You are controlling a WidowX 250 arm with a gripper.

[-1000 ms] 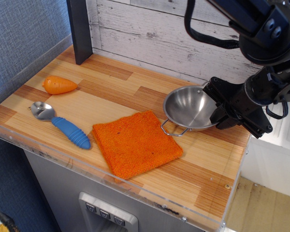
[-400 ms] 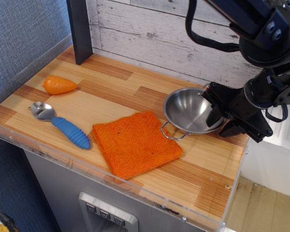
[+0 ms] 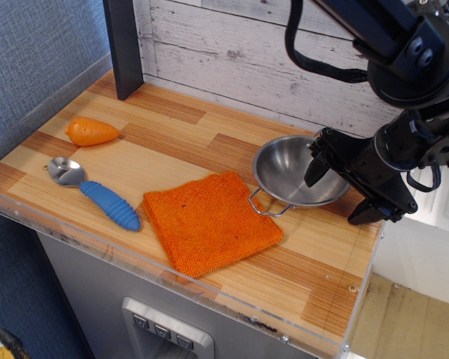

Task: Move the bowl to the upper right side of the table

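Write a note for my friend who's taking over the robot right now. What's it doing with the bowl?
Gripper: open, jaws spread across the right rim of the steel bowl, one finger inside it and the other outside; nothing is held.
Bowl: sits on the wooden table at the right side, near the back wall, with its front wire handle just off the corner of the orange cloth.
Done: the bowl looks to be at the upper right already.
Left: lift the gripper clear without catching the rim.
Untouched: the toy carrot and the blue-handled spoon at left.
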